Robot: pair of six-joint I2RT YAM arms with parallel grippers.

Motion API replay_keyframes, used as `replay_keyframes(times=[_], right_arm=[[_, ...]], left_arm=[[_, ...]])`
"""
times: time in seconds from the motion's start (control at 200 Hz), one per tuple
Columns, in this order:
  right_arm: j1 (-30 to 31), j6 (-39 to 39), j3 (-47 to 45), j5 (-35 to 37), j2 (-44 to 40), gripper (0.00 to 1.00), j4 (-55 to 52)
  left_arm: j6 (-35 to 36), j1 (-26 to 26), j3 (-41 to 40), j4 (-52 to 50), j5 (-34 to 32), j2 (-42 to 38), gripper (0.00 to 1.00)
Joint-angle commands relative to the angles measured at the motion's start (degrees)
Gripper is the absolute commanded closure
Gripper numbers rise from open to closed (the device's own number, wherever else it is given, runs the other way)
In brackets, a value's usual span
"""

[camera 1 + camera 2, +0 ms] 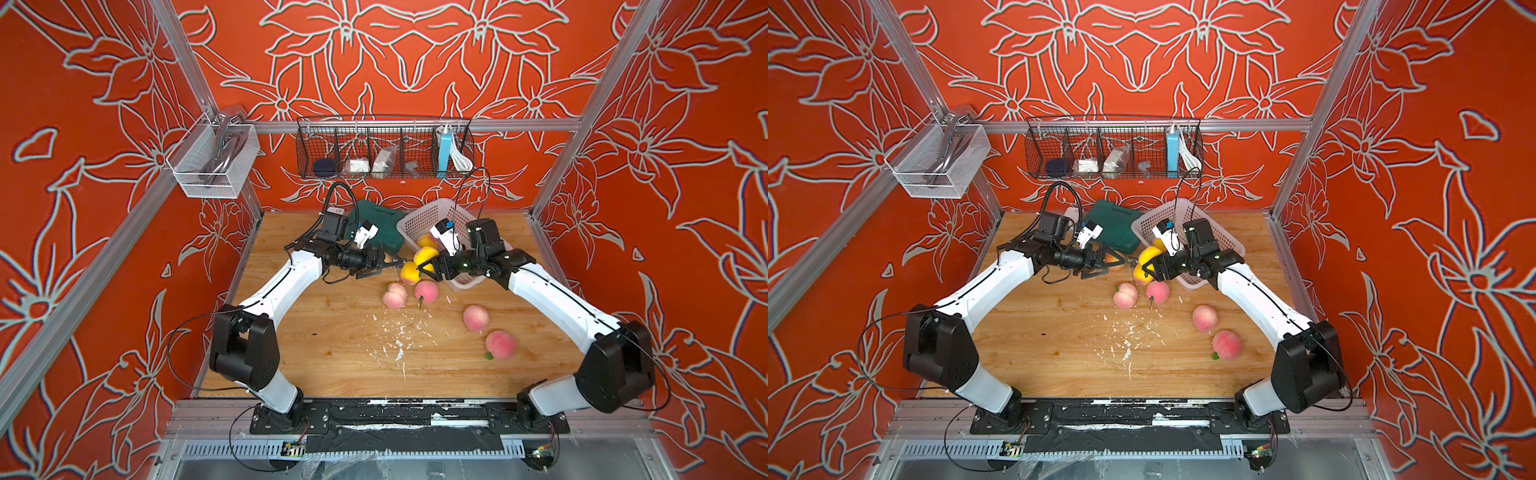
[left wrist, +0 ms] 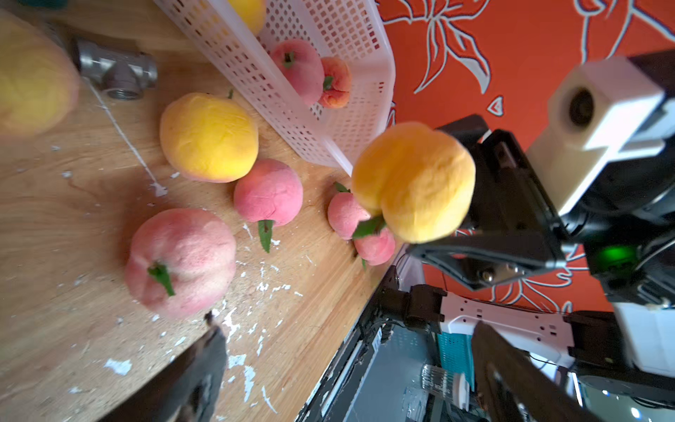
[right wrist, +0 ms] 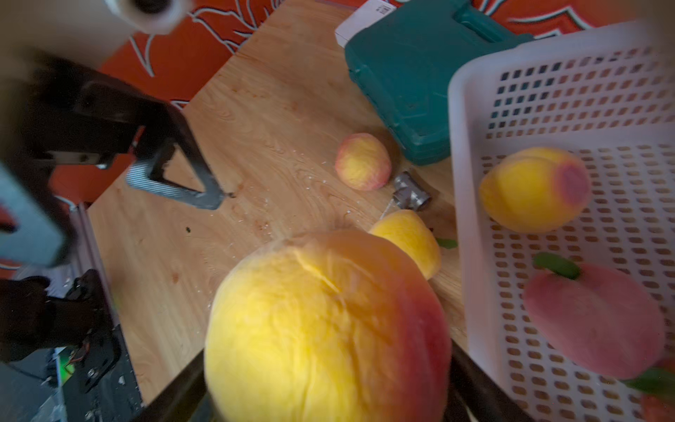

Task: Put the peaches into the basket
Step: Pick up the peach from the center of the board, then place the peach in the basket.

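Observation:
My right gripper point(image 1: 426, 265) point(image 3: 328, 383) stands closed just outside the near-left rim of the pale basket point(image 1: 440, 216) point(image 3: 460, 182). A yellow-orange peach point(image 1: 426, 255) point(image 2: 412, 182) is held up between its jaws, blurred. The basket holds a yellow peach point(image 3: 533, 190) and a pink one point(image 3: 595, 321). On the table lie a yellow peach point(image 1: 410, 273), several pink peaches point(image 1: 395, 296) point(image 1: 476, 318) and a blushed one point(image 3: 362, 160). To their left my left gripper point(image 1: 384, 266) point(image 2: 347, 365) is open and holds nothing.
A green plastic case point(image 1: 382, 224) lies left of the basket at the back. A metal pipe tee point(image 3: 411, 195) sits between the case and the yellow peach. A black wire rack point(image 1: 384, 147) and a white mesh bin point(image 1: 212, 164) hang on the walls. White flecks point(image 1: 399, 345) dot the wood.

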Motion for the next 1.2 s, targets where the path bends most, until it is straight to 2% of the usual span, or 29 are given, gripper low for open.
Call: replay_keyframes(times=[0.0, 0.2, 0.31, 0.706, 0.951, 1.196], right_arm=[[-0.3, 0.2, -1.8, 0.0, -4.4, 0.03, -0.8], [-0.2, 0.2, -7.7, -0.3, -9.9, 0.02, 1.3], [-0.1, 0.4, -13.8, -0.3, -14.5, 0.02, 3.6], [1.4, -2.0, -38.1, 0.0, -37.4, 0.02, 7.1], [5.2, -1.8, -52.0, -0.5, -54.0, 0.03, 7.5], [9.7, -3.3, -58.7, -5.0, -67.2, 0.01, 6.3]], left_arm=[[1.1, 0.3, -0.6, -1.4, 0.1, -2.4, 0.05], [1.2, 0.3, -1.4, -1.8, -0.4, -3.4, 0.04], [1.3, 0.3, -2.2, -1.8, -0.7, -4.0, 0.03], [1.7, 0.3, -2.7, -2.8, -2.3, -3.9, 0.03], [1.0, 0.3, -1.3, -3.0, -3.7, -0.7, 0.03], [-0.5, 0.3, 1.6, -1.5, -4.3, 5.5, 0.03]])
